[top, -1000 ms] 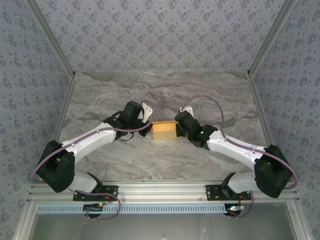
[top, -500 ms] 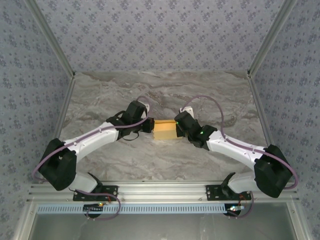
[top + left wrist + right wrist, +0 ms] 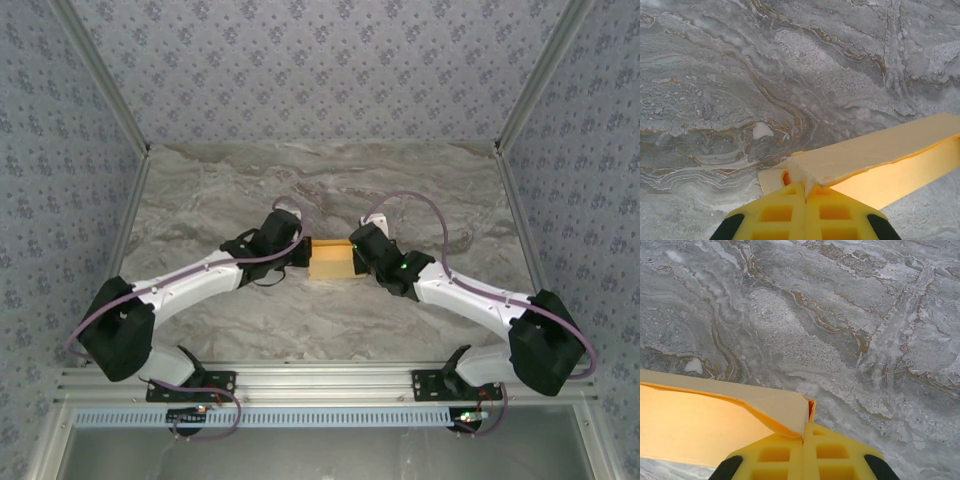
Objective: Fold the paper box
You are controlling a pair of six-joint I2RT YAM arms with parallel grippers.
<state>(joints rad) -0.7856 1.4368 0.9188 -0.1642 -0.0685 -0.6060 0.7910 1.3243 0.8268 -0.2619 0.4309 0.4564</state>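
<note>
Overhead view; wrist cameras close above shared table (image 3: 200,200)

grey veined marble table (image 3: 200,200), paper box (image 3: 330,261) at centre

Looks to me like a lab test booth, not a home: my 2 robot arms (image 3: 200,275) bolted to an alu rail (image 3: 330,378) up front, marble-print table (image 3: 420,190), patterned wallpaper panels (image 3: 330,70) on 3 sides w/ metal corner posts (image 3: 100,75).

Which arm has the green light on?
The right arm: a green dot glows on its black wrist, beside the paper box. The left arm shows no light.
</note>
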